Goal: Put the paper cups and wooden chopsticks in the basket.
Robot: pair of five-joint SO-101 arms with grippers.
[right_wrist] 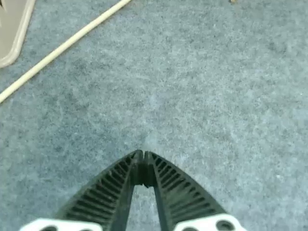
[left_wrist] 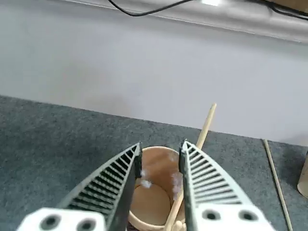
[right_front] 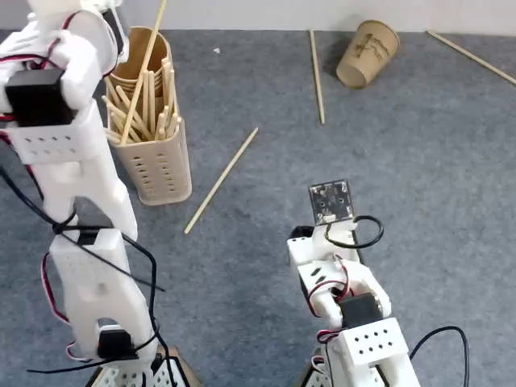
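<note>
High view is hiding the left claw behind that arm's own white shell, which is hanging over the basket (right_front: 161,169). The basket is standing as a tall beige plastic bin with rounded corners and rows of small slots punched in its wall. A bundle of wooden chopsticks (right_front: 149,113) is standing inside it, crowding a brown paper cup (right_front: 135,64) whose rim is partly lying under the arm. One leaning chopstick (right_front: 151,48) is poking out past the others.

In the left wrist view the left claw (left_wrist: 160,145) is showing ribbed black fingers standing a little apart and gripping nothing, right above that cup's round mouth. The frame edge is running just below the cup's near rim.

A tipped paper cup (right_front: 368,53) is lying on its side near the far edge of the grey carpet (right_front: 419,161), well apart from the basket. A far chopstick (right_front: 317,76) is lying just beside it. A near chopstick (right_front: 222,179) is lying slantwise close to the basket, and a corner chopstick (right_front: 472,56) is running out of frame at the far right.

The right claw (right_wrist: 143,156) is pressing its fingertips together with nothing between them, over felt-like pile. In the high view it is sitting tucked under a small camera board (right_front: 330,201) and is hard to make out.
</note>
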